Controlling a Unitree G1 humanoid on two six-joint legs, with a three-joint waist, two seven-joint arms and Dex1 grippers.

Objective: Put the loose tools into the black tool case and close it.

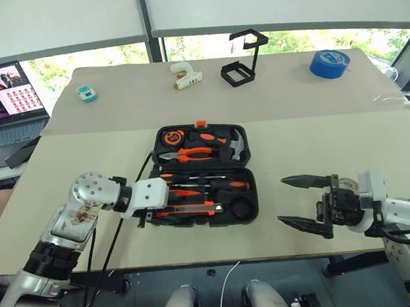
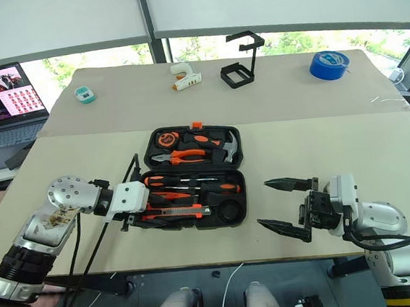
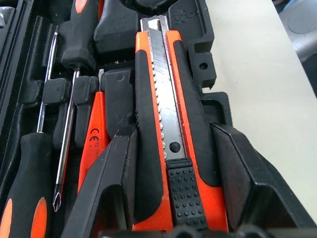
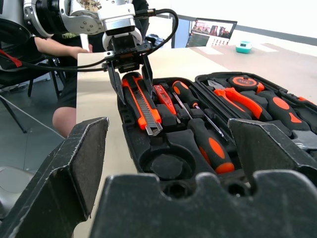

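- Showing the black tool case (image 1: 205, 174) lying open near the front edge of the table (image 1: 320, 142), its lid half towards the far side and its tray half towards me.
- I am seating the utility knife (image 3: 171, 134) in the slot nearest the tray's front edge; my left hand (image 1: 147, 216) is straddling the knife's rear end, one finger (image 3: 106, 188) on each side, half spread; whether the pads are actually pressing on the handle I cannot tell.
- I am counting the two screwdrivers (image 1: 215, 187) and the slim tester screwdriver (image 3: 93, 136) as already lying in their slots beside the knife.
- I am reading the round recess at the tray's right end as empty.
- I am holding my right hand (image 1: 297, 201) spread wide and empty, above the table just right of the case, pointing towards it.
- I am judging the packing essentially finished: what is left is freeing the left hand, folding the lid over the tray and snapping the orange latch (image 1: 201, 123).
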